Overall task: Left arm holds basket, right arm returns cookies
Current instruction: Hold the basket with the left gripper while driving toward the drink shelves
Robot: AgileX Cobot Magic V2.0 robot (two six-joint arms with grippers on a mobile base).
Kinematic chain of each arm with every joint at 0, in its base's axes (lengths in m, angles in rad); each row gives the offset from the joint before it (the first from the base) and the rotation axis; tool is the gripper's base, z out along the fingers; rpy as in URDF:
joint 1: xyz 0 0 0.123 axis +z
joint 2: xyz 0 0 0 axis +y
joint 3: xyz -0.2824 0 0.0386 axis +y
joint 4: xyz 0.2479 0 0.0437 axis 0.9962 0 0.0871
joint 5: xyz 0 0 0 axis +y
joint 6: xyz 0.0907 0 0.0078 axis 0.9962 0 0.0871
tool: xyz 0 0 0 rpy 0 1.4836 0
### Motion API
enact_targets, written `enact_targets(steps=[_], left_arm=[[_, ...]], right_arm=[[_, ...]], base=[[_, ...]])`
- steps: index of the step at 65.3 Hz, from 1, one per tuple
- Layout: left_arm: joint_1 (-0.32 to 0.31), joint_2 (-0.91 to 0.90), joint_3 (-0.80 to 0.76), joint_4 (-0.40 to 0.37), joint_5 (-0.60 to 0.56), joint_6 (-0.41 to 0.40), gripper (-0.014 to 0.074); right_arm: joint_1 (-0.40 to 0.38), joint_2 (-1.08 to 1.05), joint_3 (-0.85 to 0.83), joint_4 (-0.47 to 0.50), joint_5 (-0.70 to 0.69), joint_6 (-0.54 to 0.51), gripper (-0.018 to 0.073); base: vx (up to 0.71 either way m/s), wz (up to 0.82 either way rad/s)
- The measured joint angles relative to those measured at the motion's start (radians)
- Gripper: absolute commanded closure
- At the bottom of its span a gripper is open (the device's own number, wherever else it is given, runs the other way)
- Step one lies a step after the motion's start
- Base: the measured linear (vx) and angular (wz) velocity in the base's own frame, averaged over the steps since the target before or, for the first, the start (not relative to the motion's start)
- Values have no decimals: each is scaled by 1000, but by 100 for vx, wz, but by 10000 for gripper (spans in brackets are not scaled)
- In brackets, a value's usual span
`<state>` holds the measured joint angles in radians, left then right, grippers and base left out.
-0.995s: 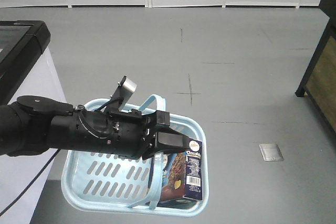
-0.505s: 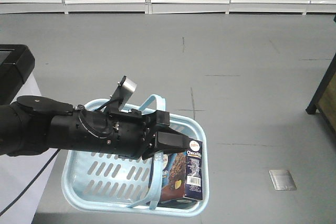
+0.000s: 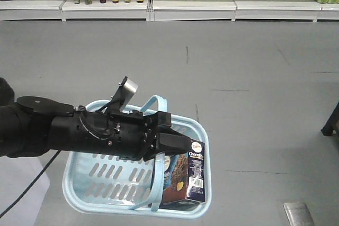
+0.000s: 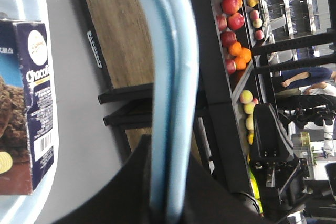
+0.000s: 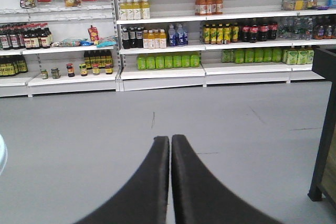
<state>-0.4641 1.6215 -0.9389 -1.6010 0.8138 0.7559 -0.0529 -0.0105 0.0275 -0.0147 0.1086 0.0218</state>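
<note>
Grey shop floor (image 3: 254, 78) mid-frame, white bottle-stocked shelves (image 3: 190, 3) along top. Lower left, black left gripper (image 3: 172, 144) clamped on handle (image 4: 173, 103) of light blue slotted plastic basket (image 3: 68, 181); black right gripper (image 5: 170, 145) pressed together.

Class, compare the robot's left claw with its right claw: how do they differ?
The black left claw grips the swing handle of the light blue plastic basket; the black right claw holds nothing. The left claw sits above the basket; the right claw faces stocked store shelves. Both are black and shut.
</note>
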Motion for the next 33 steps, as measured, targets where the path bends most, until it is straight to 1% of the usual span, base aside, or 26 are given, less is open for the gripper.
enact_targets(steps=[33], left_arm=[[0, 0, 0, 0, 0, 0, 603]], right_arm=[[0, 0, 0, 0, 0, 0, 567]], base=[[35, 0]])
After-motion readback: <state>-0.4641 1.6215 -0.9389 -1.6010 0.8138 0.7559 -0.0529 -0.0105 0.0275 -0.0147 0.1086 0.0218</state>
